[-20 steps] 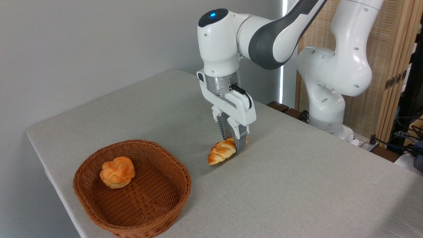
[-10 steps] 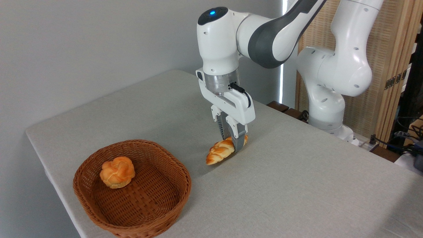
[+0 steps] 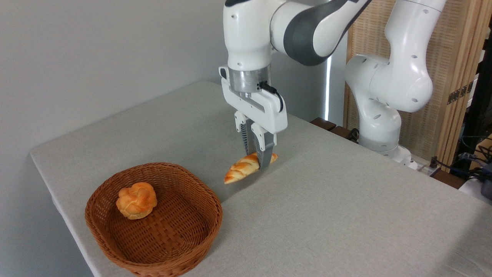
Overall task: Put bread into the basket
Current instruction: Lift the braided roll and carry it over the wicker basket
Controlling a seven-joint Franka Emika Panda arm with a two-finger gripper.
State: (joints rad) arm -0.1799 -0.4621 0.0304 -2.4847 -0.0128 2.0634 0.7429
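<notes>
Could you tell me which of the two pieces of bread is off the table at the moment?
The long braided loaf, clamped in the gripper and tilted; the round roll lies in the basket.

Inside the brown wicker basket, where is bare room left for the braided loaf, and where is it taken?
The brown woven wicker basket is bare across its floor's middle and right, up to the near rim. Only the back-left is taken, by the small round knotted roll. The braided golden loaf hangs tilted in the gripper, right of the basket.

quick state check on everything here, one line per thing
gripper: shut on the bread, above the table
bread: held near one end, off the table, tilted down toward the basket
basket: upright on the table, holding one roll
roll: resting inside the basket
</notes>
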